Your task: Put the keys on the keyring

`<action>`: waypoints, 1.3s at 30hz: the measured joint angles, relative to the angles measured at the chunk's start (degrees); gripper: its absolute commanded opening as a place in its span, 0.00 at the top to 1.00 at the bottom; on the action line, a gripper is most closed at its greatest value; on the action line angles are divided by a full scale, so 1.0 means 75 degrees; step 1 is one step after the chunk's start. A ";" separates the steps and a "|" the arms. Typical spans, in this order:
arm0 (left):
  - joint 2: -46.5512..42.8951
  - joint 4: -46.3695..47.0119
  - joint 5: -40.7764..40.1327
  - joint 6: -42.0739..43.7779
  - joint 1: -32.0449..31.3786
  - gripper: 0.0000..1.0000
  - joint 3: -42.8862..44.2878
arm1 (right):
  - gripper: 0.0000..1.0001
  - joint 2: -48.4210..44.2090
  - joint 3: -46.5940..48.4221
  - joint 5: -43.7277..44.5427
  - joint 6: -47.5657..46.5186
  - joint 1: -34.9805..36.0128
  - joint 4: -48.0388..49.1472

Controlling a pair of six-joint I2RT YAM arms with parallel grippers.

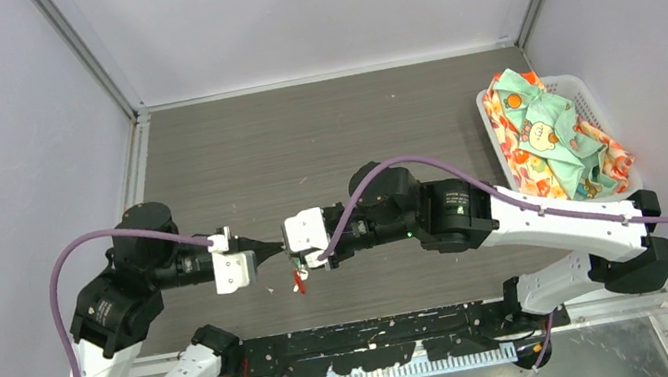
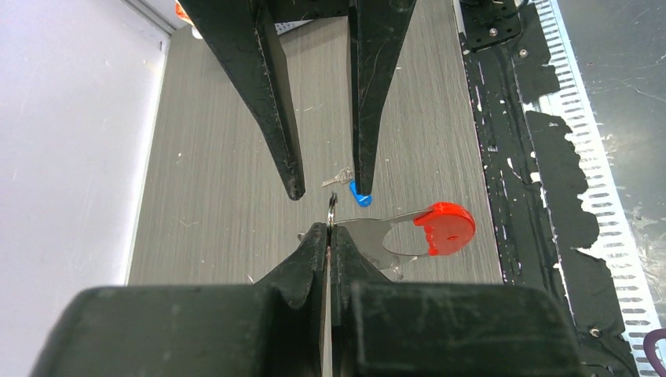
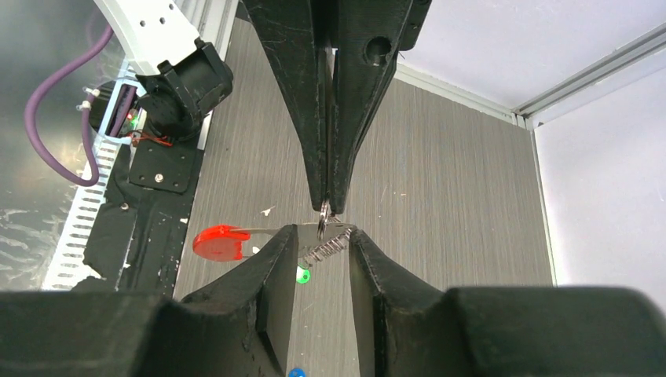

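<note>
My left gripper (image 2: 330, 228) is shut on the small silver ring (image 2: 332, 207) of the keyring and holds it above the table. The ring's flat metal tab and red oval (image 2: 445, 228) stick out to the side; the oval hangs below both grippers in the top view (image 1: 300, 280). My right gripper (image 3: 320, 232) is open and faces the left gripper tip to tip, with its fingers either side of the ring (image 3: 324, 208) and the chain (image 3: 328, 249). A green-headed key (image 3: 301, 275) and a blue-headed key (image 2: 360, 196) lie on the table underneath.
A white basket (image 1: 589, 97) holding patterned cloth (image 1: 549, 134) stands at the right edge. A black rail (image 1: 382, 328) runs along the near edge. Grey walls close in the left, back and right sides.
</note>
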 measured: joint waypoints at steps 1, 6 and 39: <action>0.0000 0.0000 0.0003 0.0006 0.0000 0.99 0.0000 | 0.65 0.0003 0.0000 0.0000 0.0000 0.0000 -0.0003; 0.0000 0.0000 0.0009 0.0050 0.0000 1.00 0.0000 | 0.71 0.0087 0.0061 0.0006 -0.0003 0.0000 0.0009; -0.0192 0.0664 0.0344 -0.2063 0.0000 0.79 0.0003 | 0.99 -0.1408 -0.2605 -0.1300 0.2081 -0.0874 0.3710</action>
